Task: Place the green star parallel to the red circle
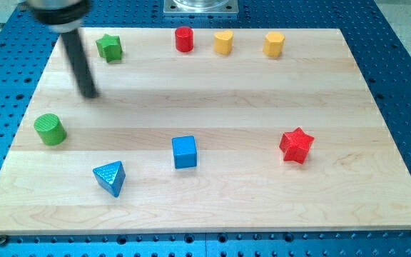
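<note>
my tip (pixel 90 93) below-left of green star (pixel 109 47)

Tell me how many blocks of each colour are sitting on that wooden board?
Green: 2, the green star and the green cylinder
Red: 2, the red cylinder and the red star
Yellow: 2, the yellow heart and the yellow block
Blue: 2, the blue cube and the blue triangle
Total: 8

star (pixel 109 47) at board's (pixel 212 207) top left, cylinder (pixel 184 39) to its right
</note>
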`<state>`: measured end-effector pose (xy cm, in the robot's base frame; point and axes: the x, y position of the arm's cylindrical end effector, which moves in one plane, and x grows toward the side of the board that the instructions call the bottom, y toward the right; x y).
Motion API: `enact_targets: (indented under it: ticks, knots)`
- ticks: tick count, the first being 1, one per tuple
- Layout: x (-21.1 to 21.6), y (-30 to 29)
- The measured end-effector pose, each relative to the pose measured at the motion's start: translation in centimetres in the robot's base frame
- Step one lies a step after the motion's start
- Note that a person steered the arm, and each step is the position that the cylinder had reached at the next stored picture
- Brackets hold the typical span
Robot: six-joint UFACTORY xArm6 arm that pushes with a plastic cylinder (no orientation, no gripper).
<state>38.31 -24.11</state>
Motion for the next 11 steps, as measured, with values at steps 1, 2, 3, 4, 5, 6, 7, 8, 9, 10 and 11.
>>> enact_targets:
  ticks: [1,2,3,4,5,6,7,8,9,10,11]
  knots:
    - [-2.6,-4.0]
    - [-4.6,-5.9]
    - [-8.5,-3.2]
    - [-10.5,3.3]
    - [-11.5,10.1]
    - [-11.7,9.4]
    - [-13.3,9.2]
    - [-10.4,9.6]
    - [-5.9,13.7]
    - [-3.5,18.0]
    - [-2.0,27.5]
